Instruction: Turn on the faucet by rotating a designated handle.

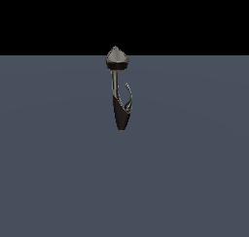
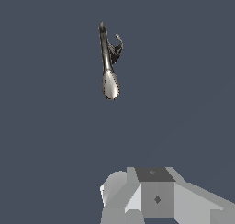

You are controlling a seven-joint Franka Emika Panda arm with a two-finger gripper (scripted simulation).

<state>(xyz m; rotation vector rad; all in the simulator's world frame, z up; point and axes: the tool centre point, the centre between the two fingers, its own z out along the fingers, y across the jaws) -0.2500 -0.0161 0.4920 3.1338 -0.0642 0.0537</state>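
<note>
Standing out on the flat grey surface (image 1: pixel 58 182), the small dark metallic faucet (image 1: pixel 120 112) is offering its thin, curved, stiff and likely slippery silver handle (image 1: pixel 129 93) for hooking near the tip, while the grey gripper (image 2: pixel 151 198), jaw state impossible to tell, is hovering well apart.

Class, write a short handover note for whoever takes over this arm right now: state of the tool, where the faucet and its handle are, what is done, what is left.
Tool: only its grey body shows in the wrist view; open or shut cannot be told. It holds nothing and is well clear of the faucet.
Handle: the thin curved lever on the exterior view's right of the dark body, untouched.
Done: nothing visible yet.
Left: approach, engage the handle, rotate it.
</note>
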